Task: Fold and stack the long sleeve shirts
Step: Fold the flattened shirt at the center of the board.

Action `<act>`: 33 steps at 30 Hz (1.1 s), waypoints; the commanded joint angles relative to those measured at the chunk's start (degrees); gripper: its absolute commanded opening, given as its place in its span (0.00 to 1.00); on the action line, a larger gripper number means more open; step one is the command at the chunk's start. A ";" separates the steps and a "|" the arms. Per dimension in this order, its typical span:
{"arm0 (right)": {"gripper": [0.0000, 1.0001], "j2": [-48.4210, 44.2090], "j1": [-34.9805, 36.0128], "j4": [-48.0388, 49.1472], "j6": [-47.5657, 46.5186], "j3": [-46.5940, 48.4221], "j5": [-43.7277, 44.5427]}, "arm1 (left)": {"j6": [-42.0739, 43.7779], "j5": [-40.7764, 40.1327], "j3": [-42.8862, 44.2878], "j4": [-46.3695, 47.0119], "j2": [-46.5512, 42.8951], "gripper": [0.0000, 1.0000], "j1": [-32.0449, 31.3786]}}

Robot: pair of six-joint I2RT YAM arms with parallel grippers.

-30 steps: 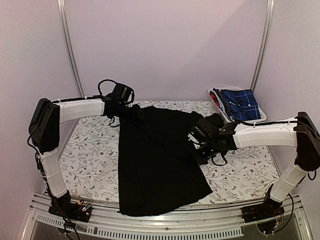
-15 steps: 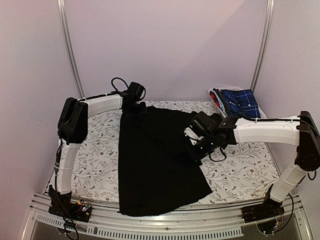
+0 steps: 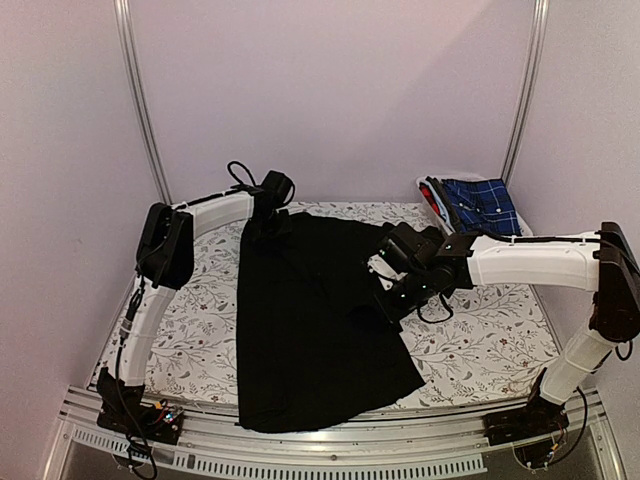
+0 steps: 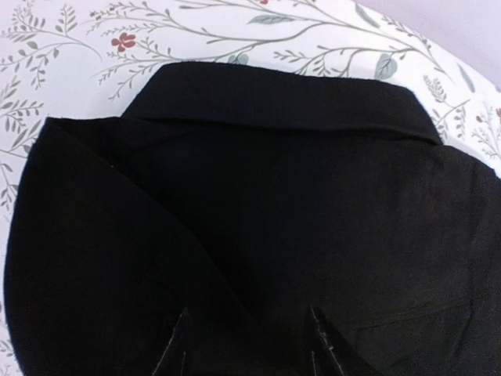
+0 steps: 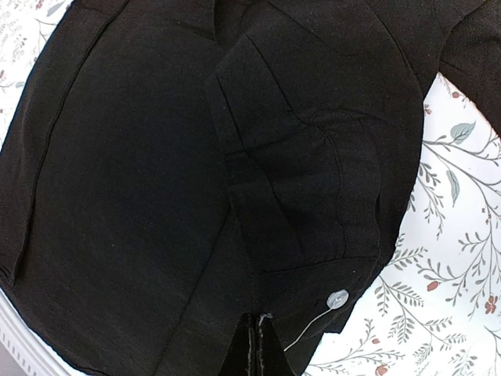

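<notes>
The black shirt point(image 3: 315, 320) lies flat on the flowered table cover point(image 3: 190, 300). Its long axis runs far to near, with the collar point(image 4: 290, 106) at the far end, just ahead of the left gripper point(image 3: 272, 212), and the hem at the near edge. Since a second ago the left arm has folded its elbow inward and its gripper has slid rightward along the collar end. The right gripper point(image 3: 392, 298) has barely moved. The left fingers point(image 4: 178, 352) stand well apart over the cloth on the near side of the collar, clasping nothing (whether the tips touch the fabric I cannot tell). The right fingers point(image 5: 254, 348) are pressed together on a fold of the shirt, with the cuff's pale button point(image 5: 337, 298) just to their right.
</notes>
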 commanded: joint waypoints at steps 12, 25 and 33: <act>0.00 -2.22 -0.17 1.25 0.21 0.45 -0.09 | -1.16 -2.17 1.77 -3.05 2.07 0.30 0.39; 0.00 -3.10 -0.14 -0.63 1.37 2.96 0.02 | 0.21 -0.04 1.48 -0.68 0.19 0.00 2.00; 0.00 -3.14 -0.19 -4.33 3.69 8.84 -1.84 | 1.50 2.96 -2.08 4.35 -4.49 0.00 4.74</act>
